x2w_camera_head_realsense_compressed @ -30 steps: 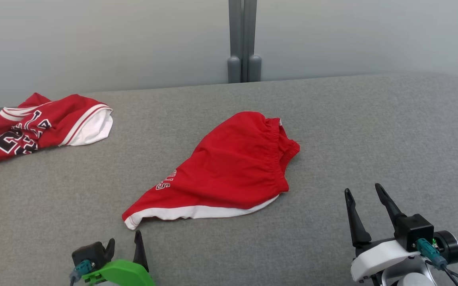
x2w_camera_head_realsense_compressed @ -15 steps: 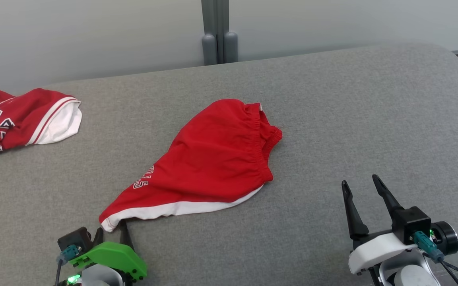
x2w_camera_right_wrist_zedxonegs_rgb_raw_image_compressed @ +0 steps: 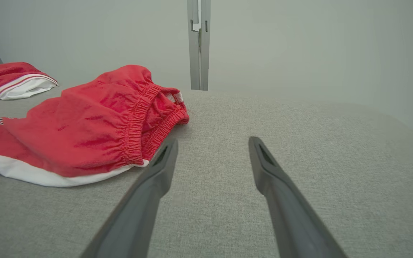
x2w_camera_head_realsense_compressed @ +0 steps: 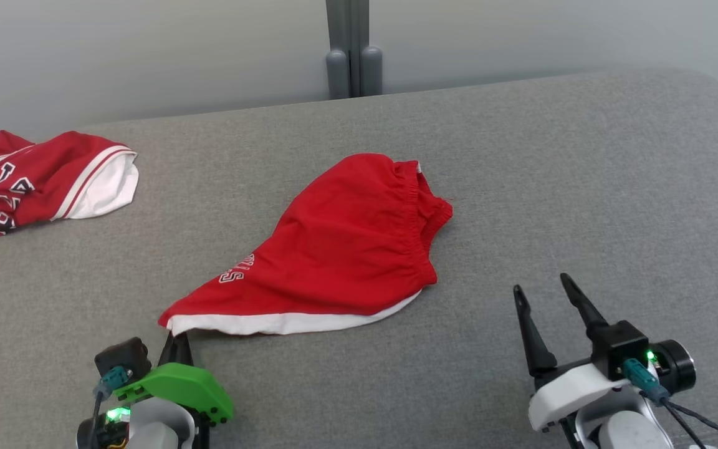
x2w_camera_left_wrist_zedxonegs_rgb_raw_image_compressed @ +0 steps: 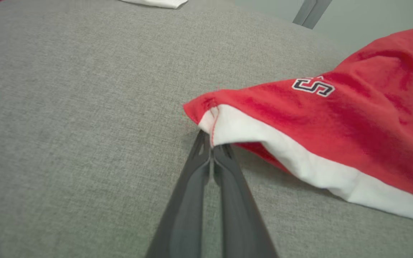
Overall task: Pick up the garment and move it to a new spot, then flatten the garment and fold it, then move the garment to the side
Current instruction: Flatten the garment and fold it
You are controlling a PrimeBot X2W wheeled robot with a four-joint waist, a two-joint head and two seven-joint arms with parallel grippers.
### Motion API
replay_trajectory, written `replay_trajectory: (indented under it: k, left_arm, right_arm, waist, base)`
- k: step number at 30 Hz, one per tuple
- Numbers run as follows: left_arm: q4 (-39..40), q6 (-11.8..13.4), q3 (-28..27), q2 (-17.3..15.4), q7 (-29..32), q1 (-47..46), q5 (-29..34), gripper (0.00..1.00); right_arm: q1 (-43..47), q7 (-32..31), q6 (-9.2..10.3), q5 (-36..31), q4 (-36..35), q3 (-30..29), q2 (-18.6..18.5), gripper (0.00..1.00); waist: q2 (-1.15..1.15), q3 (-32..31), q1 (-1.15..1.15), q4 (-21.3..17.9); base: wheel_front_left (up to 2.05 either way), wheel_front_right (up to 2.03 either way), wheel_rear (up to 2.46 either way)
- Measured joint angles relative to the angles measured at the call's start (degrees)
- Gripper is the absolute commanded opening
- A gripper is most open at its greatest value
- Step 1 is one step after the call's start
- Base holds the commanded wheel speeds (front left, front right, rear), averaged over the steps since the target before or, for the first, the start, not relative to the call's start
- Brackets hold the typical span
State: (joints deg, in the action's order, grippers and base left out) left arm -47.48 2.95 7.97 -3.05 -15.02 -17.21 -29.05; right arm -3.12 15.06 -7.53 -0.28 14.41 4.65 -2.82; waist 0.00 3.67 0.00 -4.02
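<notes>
The garment [x2w_camera_head_realsense_compressed: 340, 249] is a pair of red shorts with a white hem and an elastic waistband, lying crumpled in the middle of the grey surface [x2w_camera_head_realsense_compressed: 552, 187]. My left gripper [x2w_camera_head_realsense_compressed: 178, 340] is shut on the garment's near-left hem corner; the left wrist view shows the fingertips pinching the white and red edge of the garment [x2w_camera_left_wrist_zedxonegs_rgb_raw_image_compressed: 299, 118], at my left gripper [x2w_camera_left_wrist_zedxonegs_rgb_raw_image_compressed: 210, 141]. My right gripper [x2w_camera_head_realsense_compressed: 540, 290] stands open to the right of the garment, apart from it. In the right wrist view my right gripper [x2w_camera_right_wrist_zedxonegs_rgb_raw_image_compressed: 212, 145] has its spread fingers just right of the garment's [x2w_camera_right_wrist_zedxonegs_rgb_raw_image_compressed: 95, 118] waistband.
A second red garment [x2w_camera_head_realsense_compressed: 41, 181] with white trim and dark lettering lies at the far left edge, also seen as the second garment [x2w_camera_right_wrist_zedxonegs_rgb_raw_image_compressed: 9, 80]. A grey post [x2w_camera_head_realsense_compressed: 353, 50] stands behind the surface against a pale wall. Bare grey cloth stretches to the right.
My left gripper moved forward to the hem corner and shut on it. The head camera shifted, so the whole scene sits differently. My right gripper stayed open.
</notes>
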Motion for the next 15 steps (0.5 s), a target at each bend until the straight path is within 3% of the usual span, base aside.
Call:
replay_trajectory:
  k: [7, 15]
  left_arm:
    - [4.95, -0.42, 1.56, 0.11, -0.01, 0.47, 2.60, 0.00]
    - [9.09, -0.58, 5.55, 0.23, -0.01, 1.12, 2.78, 0.00]
  right_arm:
    - [-5.54, 0.00, 0.00, -4.01, 8.17, 5.27, 0.02, 1.00]
    - [-13.78, 0.00, 0.00, -8.79, 21.96, 6.00, 0.02, 1.00]
  waist:
    - [0.00, 0.09, 0.00, 2.38]
    - [0.00, 1.52, 0.00, 5.42]
  base:
    - [0.00, 0.00, 0.00]
    - [0.00, 0.00, 0.00]
